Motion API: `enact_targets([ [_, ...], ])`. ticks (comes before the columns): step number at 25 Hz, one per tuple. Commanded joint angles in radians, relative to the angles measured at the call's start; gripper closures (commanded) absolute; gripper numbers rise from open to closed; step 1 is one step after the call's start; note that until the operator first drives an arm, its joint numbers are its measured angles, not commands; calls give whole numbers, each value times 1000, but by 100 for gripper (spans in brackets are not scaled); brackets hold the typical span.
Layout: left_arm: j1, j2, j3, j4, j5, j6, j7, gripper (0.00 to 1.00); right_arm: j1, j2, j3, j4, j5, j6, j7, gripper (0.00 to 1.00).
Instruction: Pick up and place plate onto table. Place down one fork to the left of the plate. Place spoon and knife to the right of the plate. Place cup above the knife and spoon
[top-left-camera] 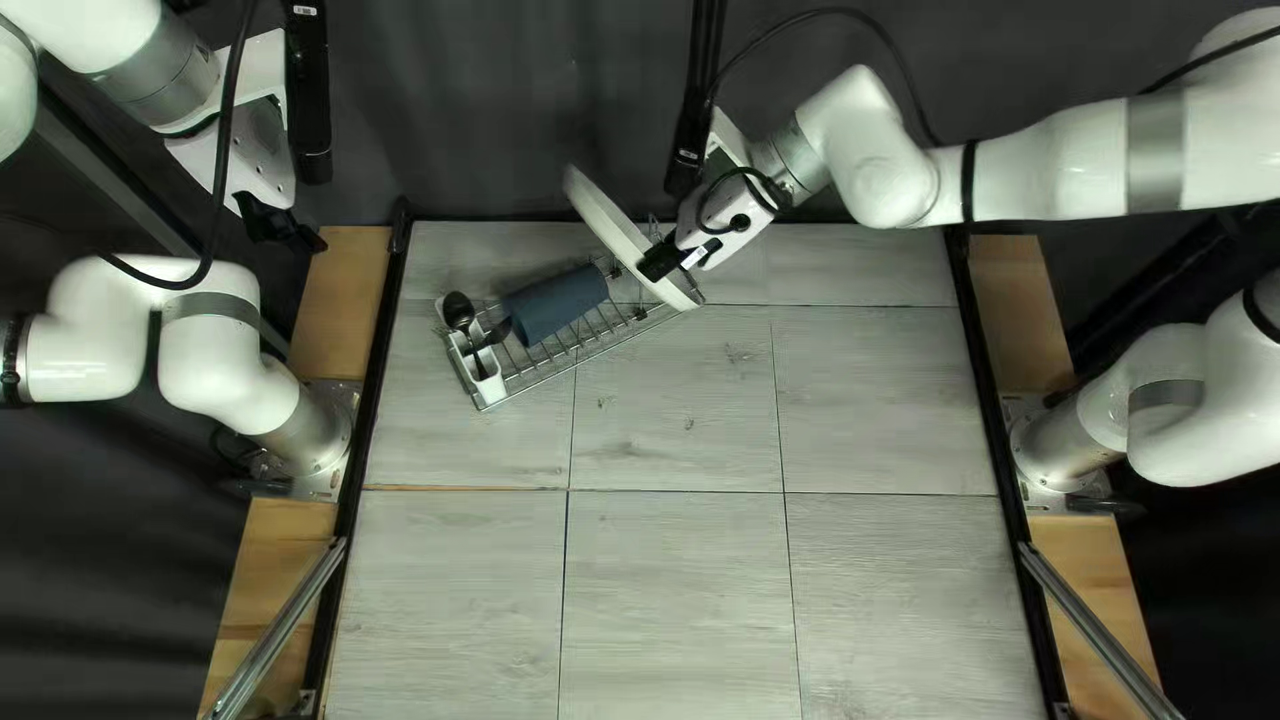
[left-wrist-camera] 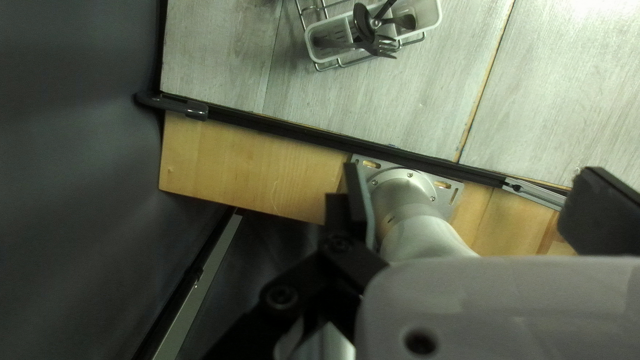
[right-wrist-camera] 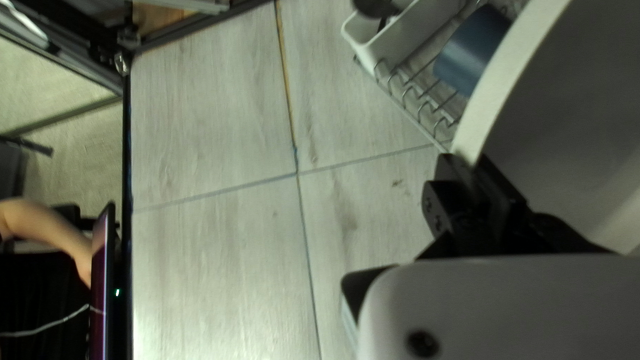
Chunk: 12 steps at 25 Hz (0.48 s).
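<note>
In the top left view my right gripper (top-left-camera: 674, 254) holds the tilted white plate (top-left-camera: 627, 240) by its rim over the wire rack (top-left-camera: 587, 340). The right wrist view shows this gripper (right-wrist-camera: 477, 180) with a finger on either side of the plate rim (right-wrist-camera: 507, 80). A blue cup (top-left-camera: 554, 304) lies on its side in the rack. Dark cutlery, including a spoon (left-wrist-camera: 363, 22) and a fork (left-wrist-camera: 381, 48), rests in the white holder (left-wrist-camera: 327, 47); I cannot pick out a knife. My left gripper (top-left-camera: 283, 224), beyond the table's left edge, is empty; its own view shows the gripper (left-wrist-camera: 470, 200) with fingers wide apart.
Black rails (top-left-camera: 350, 507) edge the tiled table (top-left-camera: 667, 574), with wooden boards (top-left-camera: 344, 300) outside them. The dark curtain (top-left-camera: 507, 107) hangs behind the far edge. A person's arm (right-wrist-camera: 47, 227) shows beyond the table, beside a screen (right-wrist-camera: 101, 280).
</note>
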Motion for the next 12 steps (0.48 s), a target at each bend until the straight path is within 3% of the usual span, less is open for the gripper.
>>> enact_targets([
  [1,0,0,0,0,0,0,0,0,-1,-50,129,11,-248,216,262,100],
  [6,0,0,0,0,0,0,0,0,31,3,235,55,-403,398,478,100],
  [12,0,0,0,0,0,0,0,0,92,106,333,102,-532,474,645,100],
])
